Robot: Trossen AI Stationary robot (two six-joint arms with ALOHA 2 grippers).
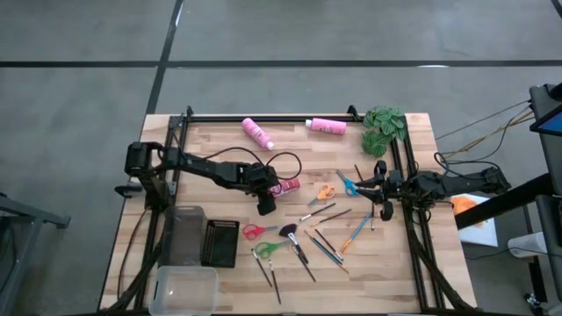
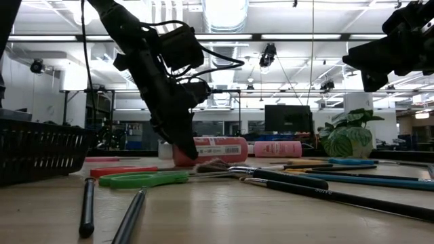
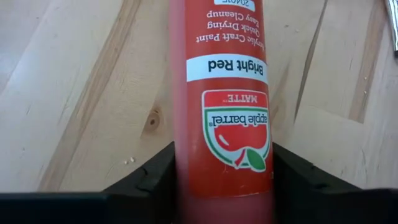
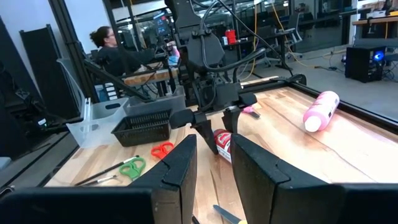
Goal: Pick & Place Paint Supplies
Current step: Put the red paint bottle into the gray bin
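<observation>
The red paint bottle [image 1: 290,185] lies on its side near the table's middle; it also shows in the low view [image 2: 217,150] and the left wrist view [image 3: 224,93]. My left gripper [image 1: 277,187] is shut on its left end. Two pink bottles [image 1: 257,132] [image 1: 327,125] lie at the far edge. Scissors with red [image 1: 255,231], green [image 1: 266,249], orange [image 1: 326,192] and blue [image 1: 346,183] handles and several brushes [image 1: 303,254] lie flat toward the near side. My right gripper [image 1: 379,189] waits at the right, open, with nothing between its fingers [image 4: 214,168]. My left gripper pinches the red bottle between its two fingers [image 3: 155,177], one on each long side [image 3: 180,155], near the bottle's left end. The fingers come slanting down from the table's left and straddle the bottle. The bottle lies on its side on the table.
A black mesh basket [image 1: 220,242], a grey bin [image 1: 184,235] and a clear bin [image 1: 184,290] stand at the near left. A green leafy clump [image 1: 384,129] sits at the far right corner. A person sits beyond the table [image 4: 106,46].
</observation>
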